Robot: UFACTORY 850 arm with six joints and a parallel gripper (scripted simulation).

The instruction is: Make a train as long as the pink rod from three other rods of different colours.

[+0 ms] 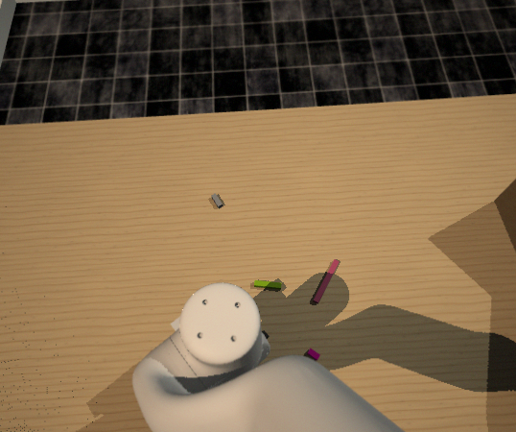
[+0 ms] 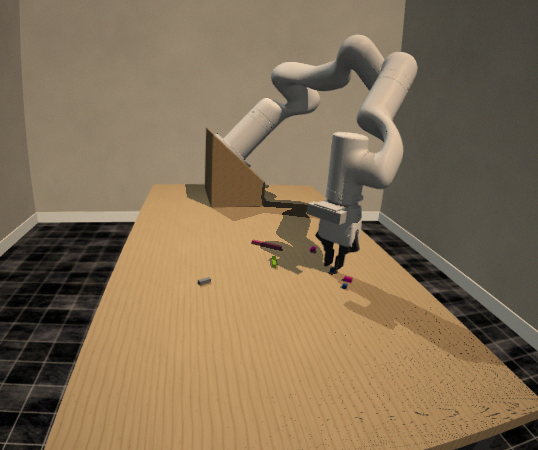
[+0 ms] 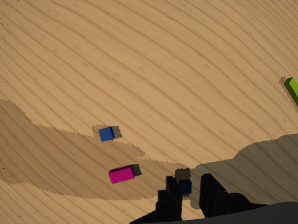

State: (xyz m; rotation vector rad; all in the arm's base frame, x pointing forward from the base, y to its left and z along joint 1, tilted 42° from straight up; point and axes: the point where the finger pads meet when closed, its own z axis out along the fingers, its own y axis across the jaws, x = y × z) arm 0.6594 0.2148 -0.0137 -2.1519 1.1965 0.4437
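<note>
Though apart, fingers (image 2: 333,266) near blue rod (image 2: 333,271) (image 3: 185,187)

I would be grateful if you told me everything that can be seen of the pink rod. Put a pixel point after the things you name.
The pink rod (image 1: 324,285) (image 2: 267,245) is a slim, straight, plain bar in one piece, with a smooth, matt look and a squared end. It lies flat and slantwise on the wooden table (image 1: 114,192) (image 2: 194,350), beyond one end of the lime rod (image 1: 268,285) (image 2: 274,261). Shadow darkens most of it; nothing else touches it.
</note>
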